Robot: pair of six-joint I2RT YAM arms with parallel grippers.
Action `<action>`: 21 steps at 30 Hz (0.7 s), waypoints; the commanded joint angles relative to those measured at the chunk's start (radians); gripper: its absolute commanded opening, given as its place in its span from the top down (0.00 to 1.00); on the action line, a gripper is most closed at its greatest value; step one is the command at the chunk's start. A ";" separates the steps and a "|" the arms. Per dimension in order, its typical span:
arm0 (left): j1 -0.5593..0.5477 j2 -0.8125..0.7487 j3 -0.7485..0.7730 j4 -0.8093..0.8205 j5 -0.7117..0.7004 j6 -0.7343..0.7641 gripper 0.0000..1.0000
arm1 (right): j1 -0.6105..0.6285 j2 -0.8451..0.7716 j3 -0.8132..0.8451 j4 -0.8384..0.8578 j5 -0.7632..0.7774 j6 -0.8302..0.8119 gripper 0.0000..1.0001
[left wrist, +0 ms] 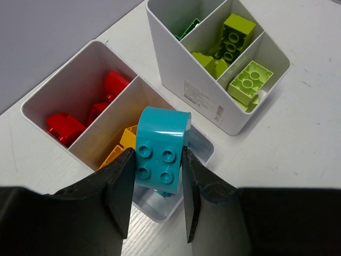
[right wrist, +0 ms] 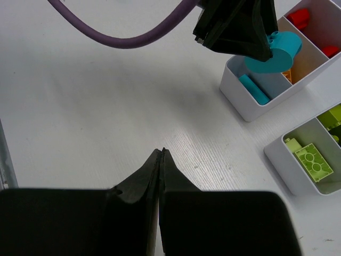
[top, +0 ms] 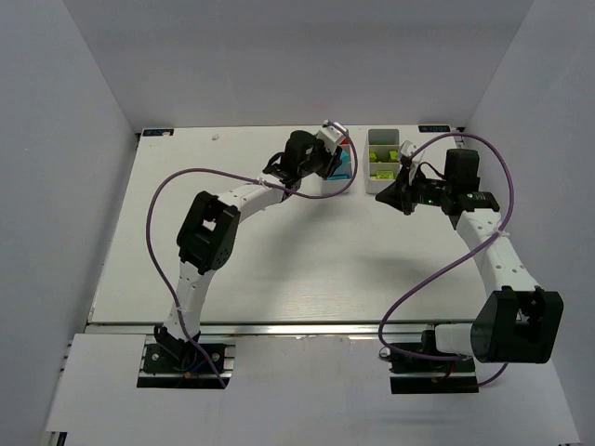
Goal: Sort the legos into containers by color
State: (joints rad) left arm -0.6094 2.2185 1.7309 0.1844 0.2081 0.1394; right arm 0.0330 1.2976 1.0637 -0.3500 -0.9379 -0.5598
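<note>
While the left gripper (left wrist: 157, 162) clamped the cyan brick (left wrist: 160, 146), it hung just above the end compartment (right wrist: 234, 98) of the white bin (left wrist: 58, 76).
Another cyan piece (right wrist: 254, 89) lay inside, straight below; the right gripper (right wrist: 161, 160) had its fingers together, empty, farther off.

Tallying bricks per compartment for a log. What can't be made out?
Left wrist view: the cyan plastic brick in the left gripper largely covers the nearest compartment of the white bin with red bricks.
Same view: the top edge cuts the far compartment of the white bin with lime bricks.
Top view: bricks too small to count.
</note>
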 commanded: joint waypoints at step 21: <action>-0.029 0.007 0.065 -0.036 -0.105 0.098 0.39 | -0.001 -0.032 -0.013 0.009 -0.018 0.011 0.92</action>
State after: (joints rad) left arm -0.6315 2.2517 1.7542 0.1562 0.1226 0.2222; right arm 0.0330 1.2968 1.0634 -0.3496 -0.9382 -0.5564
